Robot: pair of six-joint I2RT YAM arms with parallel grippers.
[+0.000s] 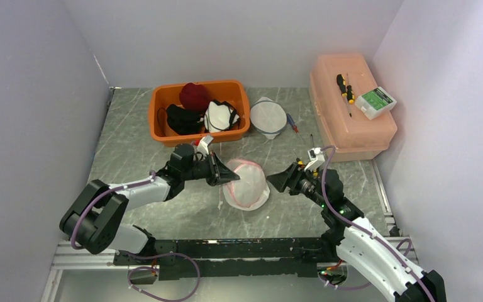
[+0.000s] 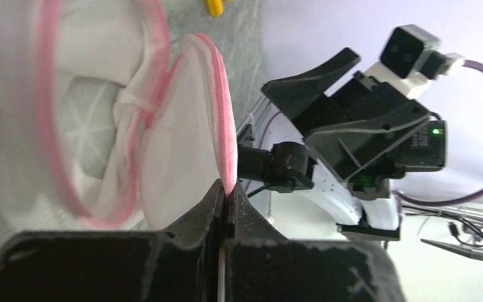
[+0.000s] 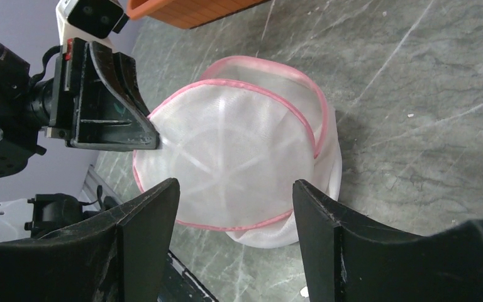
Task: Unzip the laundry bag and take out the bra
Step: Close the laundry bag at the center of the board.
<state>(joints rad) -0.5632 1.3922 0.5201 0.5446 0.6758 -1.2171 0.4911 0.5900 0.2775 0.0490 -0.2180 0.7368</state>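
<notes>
**One laundry bag (image 1: 249,187), held at its rim from the left side only**

We see the laundry bag in the middle of the table (image 1: 129,148), between the two arms. It is a round dome of white mesh with a pink trim around its two halves, and the halves gape a little. The left gripper (image 1: 233,178) is closed on the pink trim at the bag's left side. The right gripper (image 1: 270,183) has its jaws wide apart and holds nothing; it is just beside the bag's right side and does not touch it.

The left wrist view shows what the top view cannot: the pink edge goes straight into the narrow slit between the closed fingers, and one mesh half rises from there. Between the halves we see only pale shapes, so we cannot tell whether the bra lies inside. The right wrist view shows the dome from the other side, with white ribs spreading like a star under the mesh, and the bag framed between the open fingers (image 3: 144,239).

Near and behind the left gripper stands an orange basket (image 1: 158,123) with dark and red cloth. A second white mesh bag (image 1: 268,117) lies beside it, and a peach plastic box (image 1: 352,135) fills the far right corner. Bare table lies in front of the bag toward the arm bases, and at the left up to the wall.
</notes>
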